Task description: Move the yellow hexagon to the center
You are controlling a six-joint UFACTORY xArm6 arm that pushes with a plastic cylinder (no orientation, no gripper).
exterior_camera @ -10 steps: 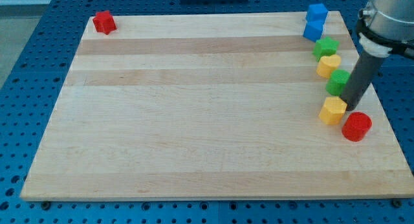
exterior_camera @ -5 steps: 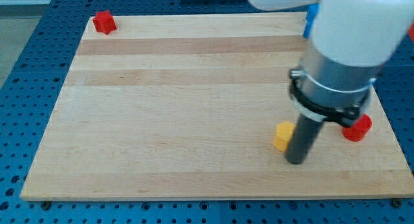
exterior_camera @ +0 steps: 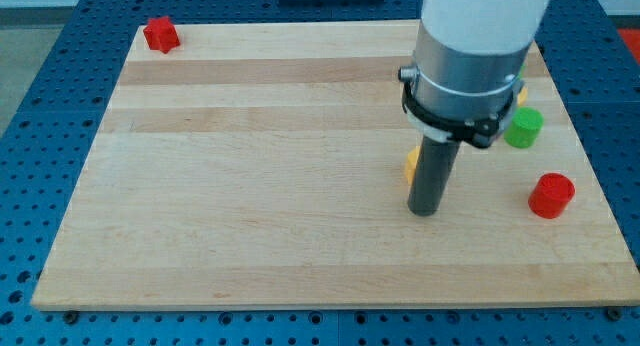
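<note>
The yellow hexagon [exterior_camera: 411,164] is mostly hidden behind my rod; only a sliver of yellow shows at the rod's left edge, right of the board's middle. My tip [exterior_camera: 425,210] rests on the wooden board [exterior_camera: 250,186], just below and right of that sliver, touching or nearly touching it. The arm's wide white and grey body covers the view's upper right.
A red cylinder [exterior_camera: 551,195] sits at the view's right, a green block [exterior_camera: 523,127] above it. A red block [exterior_camera: 160,34] sits at the top left corner. A yellow bit [exterior_camera: 519,90] peeks beside the arm; other blocks at the top right are hidden.
My tip has swept from the right edge leftward, pushing the yellow hexagon with it, then up a little. The hexagon moved from beside the red cylinder toward the board's middle.
</note>
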